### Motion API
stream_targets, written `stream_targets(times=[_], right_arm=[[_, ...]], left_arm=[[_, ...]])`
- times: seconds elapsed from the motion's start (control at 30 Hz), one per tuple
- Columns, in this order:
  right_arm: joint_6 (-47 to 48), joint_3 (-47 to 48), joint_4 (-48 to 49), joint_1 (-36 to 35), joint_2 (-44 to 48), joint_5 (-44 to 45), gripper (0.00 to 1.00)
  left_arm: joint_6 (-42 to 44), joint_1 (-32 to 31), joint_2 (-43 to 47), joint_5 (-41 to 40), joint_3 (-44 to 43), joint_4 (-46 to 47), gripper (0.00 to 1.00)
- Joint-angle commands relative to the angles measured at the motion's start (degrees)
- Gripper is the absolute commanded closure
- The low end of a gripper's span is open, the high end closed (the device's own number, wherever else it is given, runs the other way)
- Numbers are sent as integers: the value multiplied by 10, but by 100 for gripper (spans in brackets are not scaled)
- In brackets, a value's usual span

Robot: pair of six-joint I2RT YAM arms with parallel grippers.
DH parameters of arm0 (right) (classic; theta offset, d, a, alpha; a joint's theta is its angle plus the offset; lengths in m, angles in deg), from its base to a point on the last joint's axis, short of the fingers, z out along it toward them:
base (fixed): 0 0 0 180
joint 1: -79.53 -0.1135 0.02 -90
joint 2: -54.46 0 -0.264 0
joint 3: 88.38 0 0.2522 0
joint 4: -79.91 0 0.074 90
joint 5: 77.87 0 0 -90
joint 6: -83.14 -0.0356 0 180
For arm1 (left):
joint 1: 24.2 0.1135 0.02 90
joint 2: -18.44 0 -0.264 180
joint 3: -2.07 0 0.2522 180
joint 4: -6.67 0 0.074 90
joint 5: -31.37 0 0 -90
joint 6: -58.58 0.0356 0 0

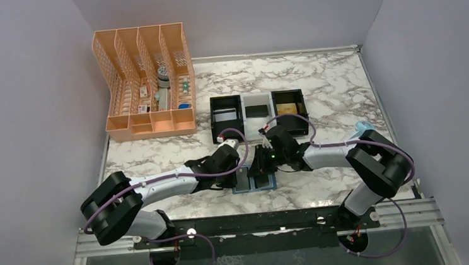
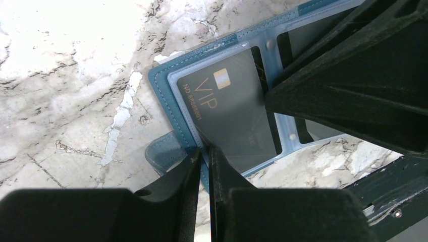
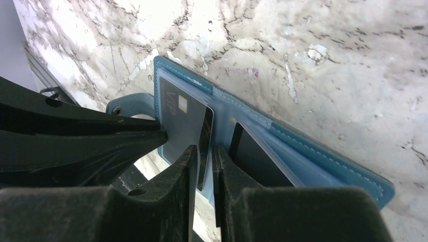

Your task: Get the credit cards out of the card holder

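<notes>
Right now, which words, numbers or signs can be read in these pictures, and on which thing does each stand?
"VIP": on the dark card in the card holder.
"NO" plus digits, beside it: digits look like 88888001.
Labels in the orange organizer: too small.

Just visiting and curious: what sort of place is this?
Probably a robot test booth: plain grey walls box in a marble-patterned table, the left arm and right arm mount on a rail at its near edge, and a peach file organizer looks staged.

Lab robot cell: plain grey walls (image 1: 20, 92) rnd marble table (image 1: 329, 81).
</notes>
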State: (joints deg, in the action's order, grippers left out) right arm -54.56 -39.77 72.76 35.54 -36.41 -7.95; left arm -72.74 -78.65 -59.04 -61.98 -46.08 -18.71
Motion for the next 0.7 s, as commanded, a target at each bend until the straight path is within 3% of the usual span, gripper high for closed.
stream_targets(times=[0.0, 0.13, 0.37, 0.67], right_arm=[[31, 12, -25, -7, -24, 16, 81], [19, -1, 34, -7, -27, -30, 82], [-39, -30, 114, -7, -20, -73, 99], [-30, -25, 60, -5, 19, -32, 99]], left_arm=[[8, -2, -8, -1, -2, -17, 87], [7, -2, -7, 6, 0, -8, 87], [7, -2, -7, 8, 0, -3, 87], [8, -2, -5, 5, 2, -5, 87]])
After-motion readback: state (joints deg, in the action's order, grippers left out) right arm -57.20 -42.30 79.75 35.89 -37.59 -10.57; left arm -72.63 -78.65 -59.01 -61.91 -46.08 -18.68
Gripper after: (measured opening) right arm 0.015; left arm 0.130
